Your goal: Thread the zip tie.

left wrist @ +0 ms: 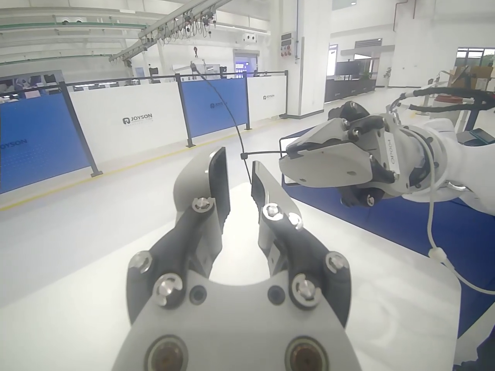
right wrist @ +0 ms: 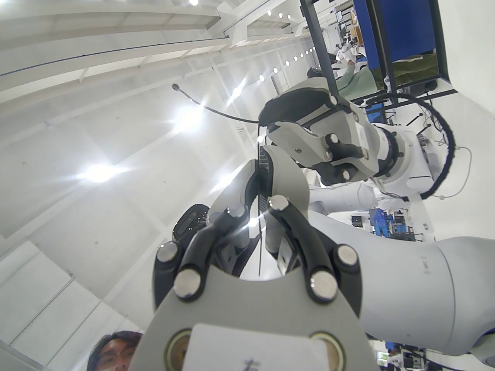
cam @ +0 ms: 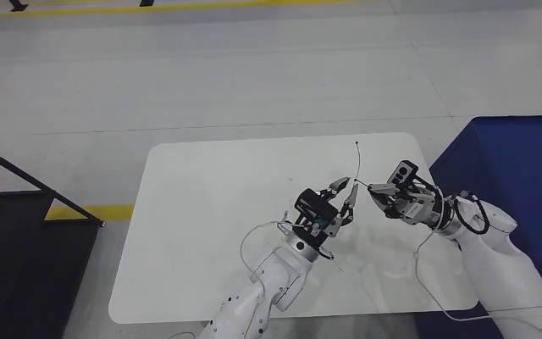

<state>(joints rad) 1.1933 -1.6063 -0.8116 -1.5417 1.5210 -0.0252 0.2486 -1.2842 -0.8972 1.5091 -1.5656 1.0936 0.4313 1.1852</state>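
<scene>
A thin black zip tie (cam: pixel 358 161) hangs in the air above the white table (cam: pixel 212 220). My right gripper (cam: pixel 371 188) is shut on one end of it. In the left wrist view the zip tie (left wrist: pixel 228 111) curves down from high up to a small head, and a short straight stretch runs sideways into the right gripper (left wrist: pixel 288 152). My left gripper (left wrist: pixel 236 173) is open, with the tie's lower end just above and between its fingertips (left wrist: pixel 261 179), touching neither. In the right wrist view the zip tie (right wrist: pixel 216 111) bends beside the left gripper (right wrist: pixel 270 129) and runs into the right gripper (right wrist: pixel 261 164).
A blue partition (cam: pixel 500 161) stands just off the table's right edge, close behind the right arm. A dark frame (cam: pixel 34 246) stands to the left of the table. A white cable (cam: pixel 423 271) trails from the right arm over the table's front right corner.
</scene>
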